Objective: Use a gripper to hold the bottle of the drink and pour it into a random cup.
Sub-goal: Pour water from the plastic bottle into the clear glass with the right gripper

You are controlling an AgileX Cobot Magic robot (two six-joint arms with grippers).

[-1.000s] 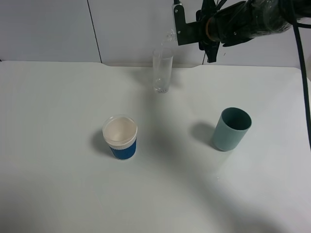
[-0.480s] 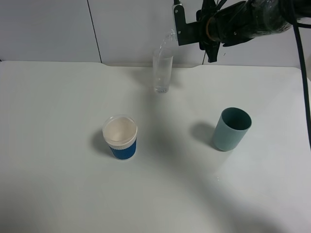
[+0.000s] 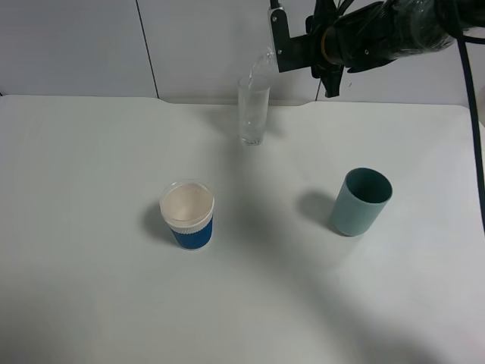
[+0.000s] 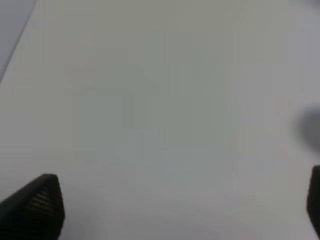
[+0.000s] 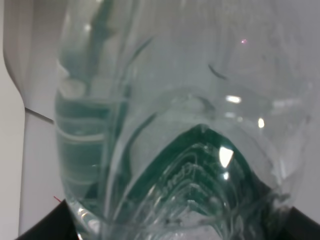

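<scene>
Exterior high view shows you the right gripper (image 3: 277, 47) clamped on the bottle of the drink (image 3: 262, 64), raised at the far side of the table (image 3: 91, 303) and tipped so its neck sits just over the rim of the cup (image 3: 253, 114). Your right wrist view is filled by the bottle's clear wall and green label. Your left gripper (image 4: 175, 210) hangs over bare tabletop, fingers wide apart.

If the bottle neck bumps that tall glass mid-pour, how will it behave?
Likely tips easily: the glass is tall, narrow and looks mostly empty. It may slide first, since the white table looks smooth. The bottle neck hovers right at its rim.
</scene>
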